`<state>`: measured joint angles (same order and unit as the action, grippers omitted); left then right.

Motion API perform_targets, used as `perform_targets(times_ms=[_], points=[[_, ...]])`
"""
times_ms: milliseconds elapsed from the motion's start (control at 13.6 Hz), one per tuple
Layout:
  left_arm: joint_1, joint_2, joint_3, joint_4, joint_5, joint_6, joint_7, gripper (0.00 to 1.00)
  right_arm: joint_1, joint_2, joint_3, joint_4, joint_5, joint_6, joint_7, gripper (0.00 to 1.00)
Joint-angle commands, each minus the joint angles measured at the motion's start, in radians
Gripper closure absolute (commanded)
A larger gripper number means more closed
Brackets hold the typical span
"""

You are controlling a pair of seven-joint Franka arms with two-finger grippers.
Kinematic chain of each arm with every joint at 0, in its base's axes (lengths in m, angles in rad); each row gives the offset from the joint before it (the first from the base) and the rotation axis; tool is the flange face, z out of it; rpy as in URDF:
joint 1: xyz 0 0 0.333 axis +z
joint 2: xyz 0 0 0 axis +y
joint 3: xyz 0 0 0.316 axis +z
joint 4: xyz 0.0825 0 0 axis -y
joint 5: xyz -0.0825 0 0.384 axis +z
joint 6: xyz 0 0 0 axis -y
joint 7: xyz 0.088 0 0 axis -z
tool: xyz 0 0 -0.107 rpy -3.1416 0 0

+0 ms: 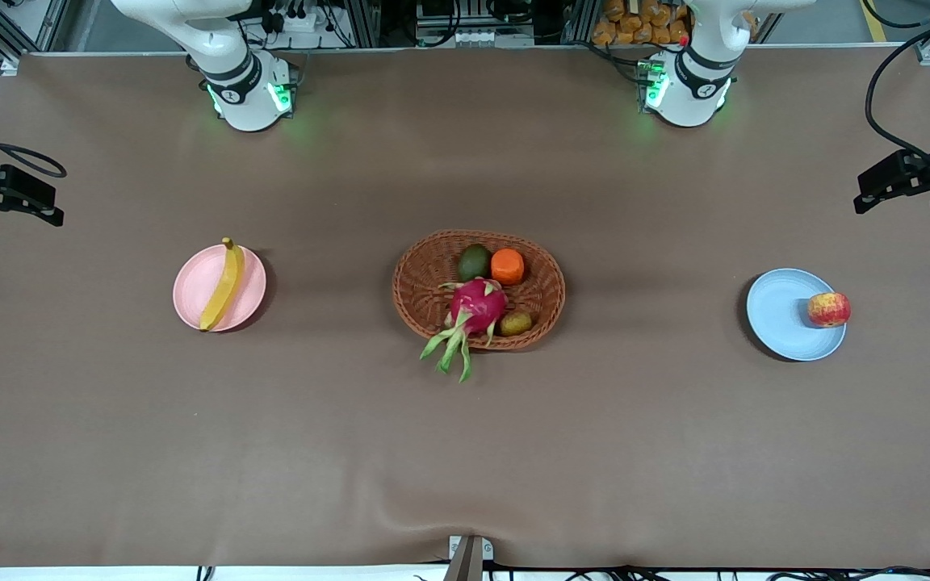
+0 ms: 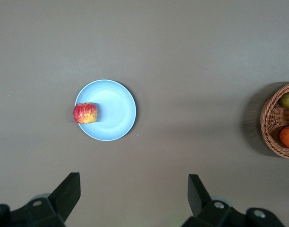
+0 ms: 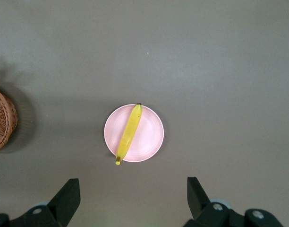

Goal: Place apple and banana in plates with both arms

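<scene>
We see the banana (image 3: 128, 134) on the pink plate (image 3: 151, 127) and the apple (image 2: 85, 113) on the blue plate's (image 2: 116, 111) rim, both ahead of the wide-open, empty left gripper (image 2: 134, 198) and right gripper (image 3: 133, 198); task apparently complete

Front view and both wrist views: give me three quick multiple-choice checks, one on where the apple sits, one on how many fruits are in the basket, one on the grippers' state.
1. Where is the apple?
A. In the basket
B. On the blue plate's rim, at the left arm's end of the table
C. On the pink plate

2. How many fruits lie in the basket?
A. Two
B. Four
C. Six

3. How are the two grippers?
A. Both open and holding nothing
B. Both shut on fruit
C. One shut on the banana

Key:
1 B: the apple rests on the edge of the blue plate.
2 B: the basket holds a dragon fruit, an orange fruit and two greenish fruits.
3 A: the left gripper and right gripper show fingers spread with nothing between; the banana lies on the pink plate.
</scene>
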<state>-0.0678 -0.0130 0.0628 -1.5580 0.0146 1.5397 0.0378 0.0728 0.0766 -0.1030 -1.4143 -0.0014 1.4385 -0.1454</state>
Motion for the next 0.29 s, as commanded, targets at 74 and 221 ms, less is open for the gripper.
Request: perform_targets(times_ms=[74, 221], points=[[-0.003, 0.004, -0.001, 0.007, 0.001, 0.003, 0.002, 0.00, -0.008, 0.003, 0.008, 0.028, 0.009, -0.047, 0.000, 0.00], [-0.003, 0.004, -0.001, 0.009, 0.001, 0.003, 0.002, 0.00, -0.004, 0.003, 0.009, 0.028, 0.014, -0.047, 0.000, 0.00]])
